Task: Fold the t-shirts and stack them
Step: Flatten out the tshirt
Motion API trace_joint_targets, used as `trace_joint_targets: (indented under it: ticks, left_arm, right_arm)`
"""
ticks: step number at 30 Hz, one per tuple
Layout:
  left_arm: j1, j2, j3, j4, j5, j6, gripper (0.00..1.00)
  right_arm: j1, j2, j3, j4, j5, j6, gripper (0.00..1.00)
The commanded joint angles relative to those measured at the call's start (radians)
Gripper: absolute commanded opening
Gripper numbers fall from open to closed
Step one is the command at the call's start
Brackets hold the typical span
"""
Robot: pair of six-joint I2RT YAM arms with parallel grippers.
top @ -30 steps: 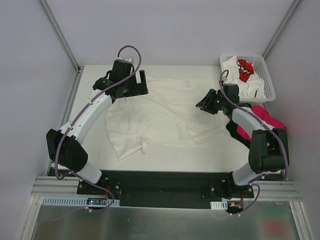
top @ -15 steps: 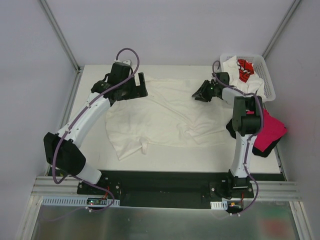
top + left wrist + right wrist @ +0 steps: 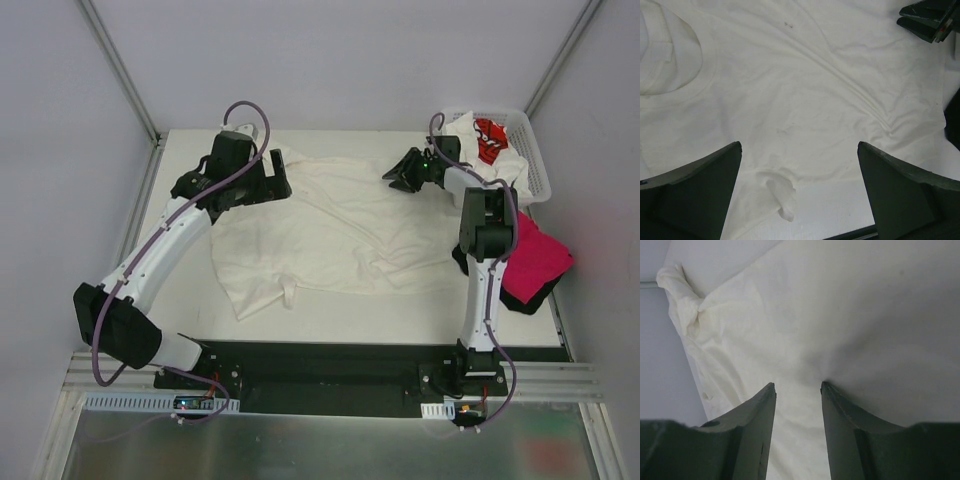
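Flattening, I think: cream shirt (image 3: 330,225) lies rumpled. Left gripper (image 3: 799,145) (ten o'clock) spread wide, right gripper (image 3: 797,385) (two o'clock) half spread; next, pinch corners.

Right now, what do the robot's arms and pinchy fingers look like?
The left arm and right arm are made of white segments joined by chunky black joints. A thin purple cable loops along each one. The left gripper and right gripper each have two dark, wedge-shaped fingers.
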Motion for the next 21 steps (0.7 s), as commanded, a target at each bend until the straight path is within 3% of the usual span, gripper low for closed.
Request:
trace_joint_targets:
  ticks: [1,6,12,21]
  left_arm:
    - [0.000,-0.087,-0.013,0.021,0.007,-0.005,0.99]
    - [0.002,-0.127,-0.043,0.025,-0.025,0.017,0.99]
    - [0.000,-0.121,-0.057,0.033,-0.023,0.011,0.99]
    - [0.002,-0.122,-0.051,0.033,-0.009,0.011,0.99]
  right_arm:
    - [-0.018,0.064,0.132,-0.014,-0.056,0.041,0.48]
    - [-0.037,0.120,0.182,-0.022,-0.041,0.079,0.56]
    - [-0.050,0.162,0.250,-0.071,-0.024,0.070,0.83]
    - [-0.053,0.269,0.479,-0.170,-0.016,0.082,0.91]
